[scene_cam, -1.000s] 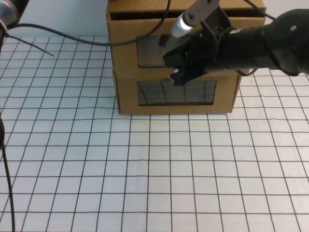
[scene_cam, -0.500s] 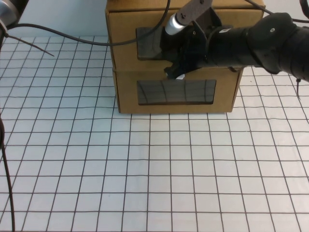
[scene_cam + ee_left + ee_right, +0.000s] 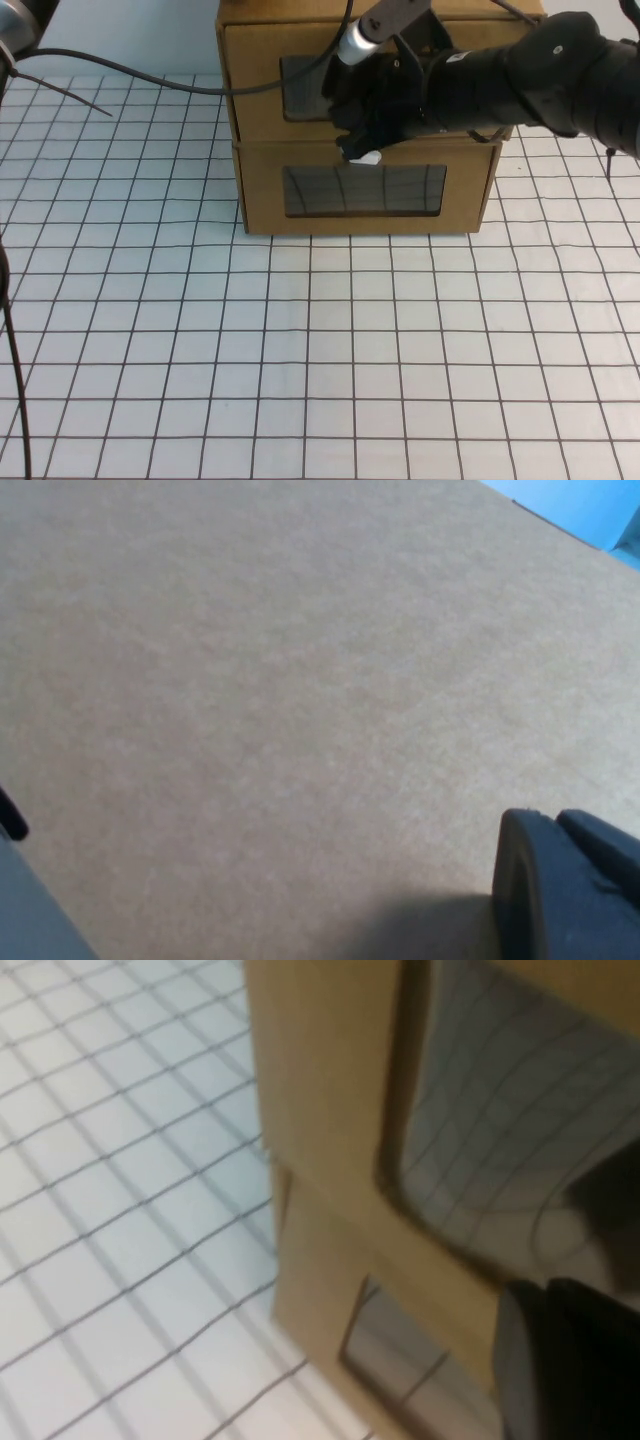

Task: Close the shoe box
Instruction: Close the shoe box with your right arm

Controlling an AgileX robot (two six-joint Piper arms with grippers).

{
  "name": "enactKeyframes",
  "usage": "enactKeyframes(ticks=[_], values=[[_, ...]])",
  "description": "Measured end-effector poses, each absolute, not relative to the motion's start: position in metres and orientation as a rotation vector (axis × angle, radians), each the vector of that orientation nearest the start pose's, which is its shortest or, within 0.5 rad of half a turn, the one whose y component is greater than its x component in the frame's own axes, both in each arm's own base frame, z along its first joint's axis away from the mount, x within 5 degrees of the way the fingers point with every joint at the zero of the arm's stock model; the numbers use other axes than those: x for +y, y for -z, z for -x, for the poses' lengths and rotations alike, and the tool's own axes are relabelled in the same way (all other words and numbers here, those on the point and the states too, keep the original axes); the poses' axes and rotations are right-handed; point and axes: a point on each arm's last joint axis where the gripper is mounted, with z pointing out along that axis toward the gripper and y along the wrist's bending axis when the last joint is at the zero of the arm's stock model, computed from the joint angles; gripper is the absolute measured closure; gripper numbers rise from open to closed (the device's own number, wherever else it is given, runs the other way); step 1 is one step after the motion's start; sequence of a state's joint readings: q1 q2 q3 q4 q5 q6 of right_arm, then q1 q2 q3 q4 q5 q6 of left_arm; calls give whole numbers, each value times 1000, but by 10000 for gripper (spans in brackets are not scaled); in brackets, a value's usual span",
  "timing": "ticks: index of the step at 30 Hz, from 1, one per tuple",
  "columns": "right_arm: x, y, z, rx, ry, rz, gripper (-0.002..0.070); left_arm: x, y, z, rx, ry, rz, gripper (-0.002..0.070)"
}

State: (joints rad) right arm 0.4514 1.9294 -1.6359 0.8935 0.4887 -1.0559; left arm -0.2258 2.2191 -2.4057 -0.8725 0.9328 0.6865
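Observation:
Two brown cardboard boxes are stacked at the back of the table. The upper one is the shoe box, with a clear window and a white pull tab below it. Its drawer front sits about flush with the box under it. My right gripper is shut and pressed against the shoe box front just above the tab, holding nothing. In the right wrist view the shoe box takes up much of the right side of the frame, beside the right gripper. My left gripper hangs close over plain cardboard.
The lower cardboard box has its own window and stands on the white gridded table. A black cable runs from the far left to the boxes. The right arm crosses in front of the upper box.
The right gripper has pushed left and back against the shoe box front. The drawer, sticking out a second ago, has slid in to about flush.

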Motion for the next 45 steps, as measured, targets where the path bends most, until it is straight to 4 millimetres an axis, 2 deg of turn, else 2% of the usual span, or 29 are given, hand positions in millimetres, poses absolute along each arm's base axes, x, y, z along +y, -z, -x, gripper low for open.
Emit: enactKeyframes(ticks=[9, 16, 19, 30, 45], values=[[228, -307, -377, 2014, -632, 1028, 689, -167, -383, -476, 1863, 765, -708, 677], [220, -340, -370, 1921, -577, 966, 689, -167, -383, -476, 1861, 770, -708, 677], [218, -345, -374, 1887, -541, 915, 689, -167, -383, -476, 1862, 771, -709, 677], [217, -337, -392, 1845, -449, 799, 689, -168, -384, -475, 1859, 782, -716, 677], [210, -331, -394, 1899, -492, 817, 689, -168, -383, -474, 1862, 787, -727, 677]])
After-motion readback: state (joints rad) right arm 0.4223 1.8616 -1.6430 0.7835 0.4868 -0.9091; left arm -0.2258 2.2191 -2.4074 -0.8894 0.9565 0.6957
